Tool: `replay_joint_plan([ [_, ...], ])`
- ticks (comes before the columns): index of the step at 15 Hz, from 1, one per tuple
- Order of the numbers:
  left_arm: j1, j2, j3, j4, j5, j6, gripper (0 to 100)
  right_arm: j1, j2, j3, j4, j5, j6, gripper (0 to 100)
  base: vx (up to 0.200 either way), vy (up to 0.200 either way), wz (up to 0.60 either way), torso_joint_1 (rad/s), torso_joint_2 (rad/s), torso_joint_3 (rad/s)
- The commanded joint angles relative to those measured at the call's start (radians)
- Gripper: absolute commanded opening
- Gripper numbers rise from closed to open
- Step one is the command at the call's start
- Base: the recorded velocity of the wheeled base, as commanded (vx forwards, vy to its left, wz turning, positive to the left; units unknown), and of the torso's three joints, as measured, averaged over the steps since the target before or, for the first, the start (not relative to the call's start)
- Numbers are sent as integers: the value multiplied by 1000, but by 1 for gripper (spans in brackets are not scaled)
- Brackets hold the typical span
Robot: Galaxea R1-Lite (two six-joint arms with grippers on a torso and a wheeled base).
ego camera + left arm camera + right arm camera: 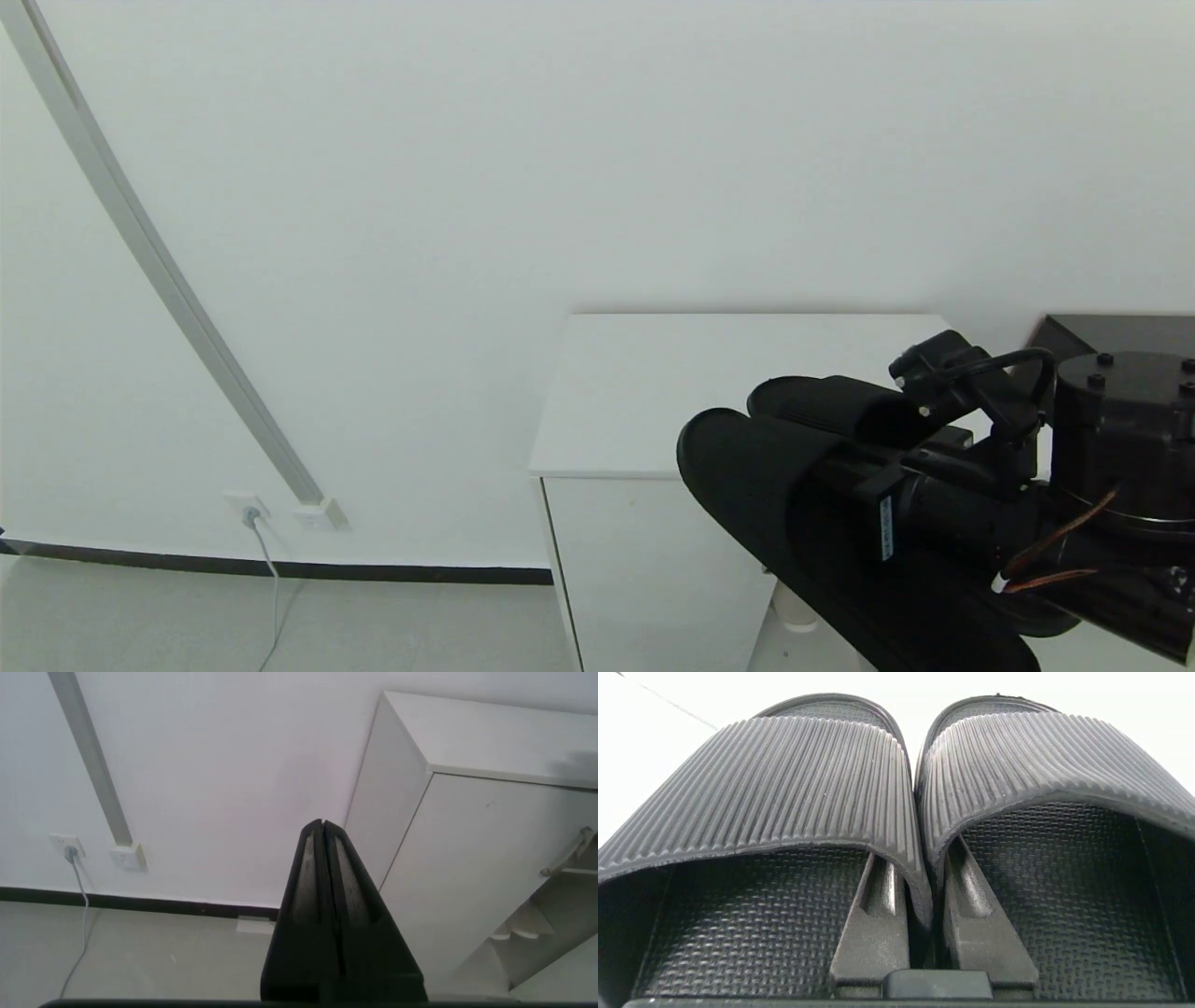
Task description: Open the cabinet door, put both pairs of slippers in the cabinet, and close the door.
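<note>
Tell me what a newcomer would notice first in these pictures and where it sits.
The pair of black slippers stands out first, held up at the head view's lower right in front of the white cabinet, with the right gripper shut on their adjoining sides. Next comes the left gripper, shut and empty, pointing toward the wall beside the cabinet.

Left of the cabinet (653,560) there is open room over the floor (140,616) as far as the wall (467,187), where a cord (272,579) hangs from a socket (247,509). The slippers (775,485) in my right jaws crowd the right end of the cabinet's front edge.
</note>
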Motion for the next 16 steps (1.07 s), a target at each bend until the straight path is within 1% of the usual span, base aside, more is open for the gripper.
replay_joint_plan([
  [1, 0, 2, 0, -1, 1, 0, 0, 2, 7, 1, 1, 1, 0, 0, -200, 0, 0, 7, 7, -2],
  [6, 0, 2, 0, -1, -1, 0, 0, 2, 5, -2, 1, -1, 0, 0, -200, 0, 0, -4, 1, 4],
  [16, 0, 2, 0, -1, 1, -2, 0, 3, 13, 0, 1, 1, 0, 0, 0, 0, 0, 0, 0, 0],
])
